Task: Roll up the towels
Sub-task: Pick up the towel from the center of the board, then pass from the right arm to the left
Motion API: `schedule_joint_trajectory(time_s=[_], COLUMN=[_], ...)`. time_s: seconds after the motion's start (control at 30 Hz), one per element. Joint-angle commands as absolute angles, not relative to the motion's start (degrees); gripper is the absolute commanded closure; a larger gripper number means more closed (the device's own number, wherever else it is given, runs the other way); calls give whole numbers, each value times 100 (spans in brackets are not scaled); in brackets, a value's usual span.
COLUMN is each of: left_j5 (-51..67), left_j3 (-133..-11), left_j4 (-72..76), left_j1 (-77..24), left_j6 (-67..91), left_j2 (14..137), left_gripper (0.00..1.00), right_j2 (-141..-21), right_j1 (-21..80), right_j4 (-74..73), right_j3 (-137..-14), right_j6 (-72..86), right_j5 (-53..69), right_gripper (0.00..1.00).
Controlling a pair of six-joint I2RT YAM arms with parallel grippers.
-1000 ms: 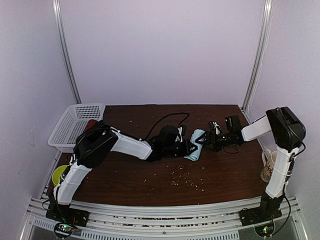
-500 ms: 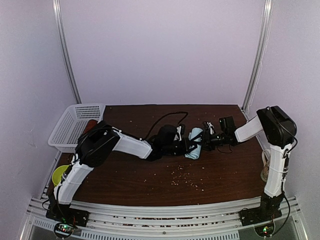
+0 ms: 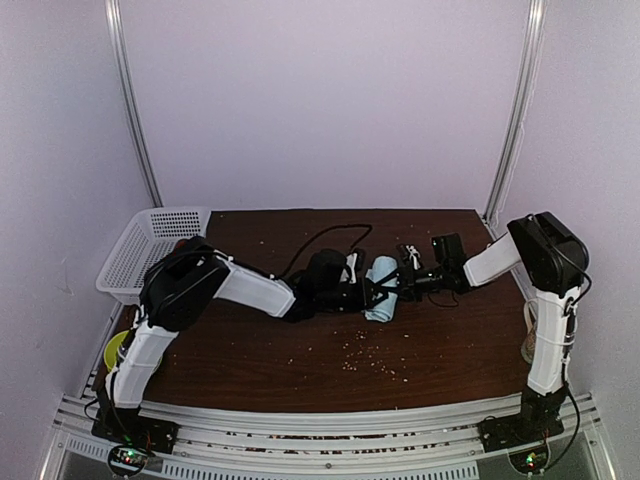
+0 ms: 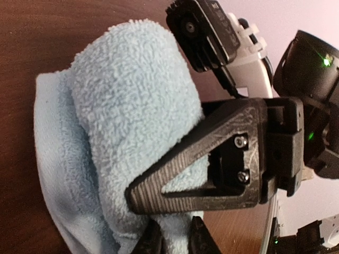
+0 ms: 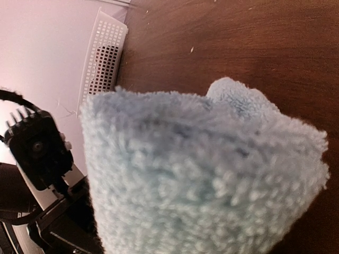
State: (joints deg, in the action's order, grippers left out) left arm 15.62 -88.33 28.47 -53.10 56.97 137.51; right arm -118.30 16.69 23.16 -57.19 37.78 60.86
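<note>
Right now the left tool [image 4: 176, 242] shows only its two tips at the bottom edge of its wrist view. They sit close together with cloth between them, and I can't tell whether it's pinching or letting go. Right tool [image 3: 402, 279] comes in from the opposite side and looks clamped on the light-blue towel [image 4: 132, 106]. One finger [image 4: 233, 124] lies pressed across the roll, the other is hidden behind it, and the towel's end fills the right wrist view. Towel sits mid-bench between the two tools, wound into a fat roll lying on the wood. An outer layer sags loose along one side, so I'd call this one rolled but not yet tidied or released. Rust-red towel: looks to be in the white basket, so at best half the job looks done. Around: white basket [image 3: 150, 250] at the far-left corner of the bench [image 3: 450, 350], black cable [image 3: 325, 238] looping behind the left tool, crumbs [image 3: 365, 355] scattered nearer the bases. Mug [image 3: 533, 335] stands by the right arm, yellow-green cup [image 3: 118, 350] at the left edge. Main obstruction is the tools themselves, nose to nose on one roll. The cable runs near the left wrist and could snag.
</note>
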Motion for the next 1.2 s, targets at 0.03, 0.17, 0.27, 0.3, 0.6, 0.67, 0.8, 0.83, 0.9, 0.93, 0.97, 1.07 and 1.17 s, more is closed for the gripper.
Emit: schedule_joint_trajectory(time_s=[0.03,0.17,0.27,0.3,0.6,0.67,0.8,0.83,0.9,0.93,0.97,1.07,1.17], left_j5=[1116,840,637,558,1141,1670,2721,2998,3508,3709,3834,4090,4251], left_j3=[-7999,-7271,-6773,-6658,-6679,-6642,-6688,-6732,-6870,-6921,-6952,-7099,-7161], left_j4=[2616,2794,3059,3071,3022,3331,4027,4205,4462,4572,4702,4649,4718], left_j1=[-5261,-5256,-5252,-5248,-4993,-4874,-4769,-4769,-4768,-4772,-4792,-4857,-4953], left_j6=[4669,3992,3538,3387,2601,2660,2767,2808,2907,2932,2980,2903,2839], left_j2=[12470,11478,10841,10676,10175,10242,10529,10603,10739,10796,10835,10935,10987], left_gripper=[67,47,30,23,2,2,2,2,2,2,2,2,2], right_j2=[-11096,-10611,-10328,-10252,-9225,-9008,-8685,-8623,-8580,-8575,-8593,-8635,-8677], right_j1=[1694,1695,1696,1696,1789,1839,2056,2128,2234,2269,2305,2397,2450], right_j4=[1495,928,501,292,-801,-792,-791,-791,-776,-767,-767,-777,-767], right_j3=[-6032,-6247,-6435,-6515,-6865,-6856,-6831,-6822,-6820,-6828,-6837,-6847,-6847], right_j6=[2978,2410,1930,1738,567,486,429,418,434,434,447,430,422], right_j5=[6136,6155,6222,6280,6811,7008,7208,7215,7199,7203,7208,7205,6939], right_gripper=[100,100,100,100,100,100,99,99,99,99,99,99,99])
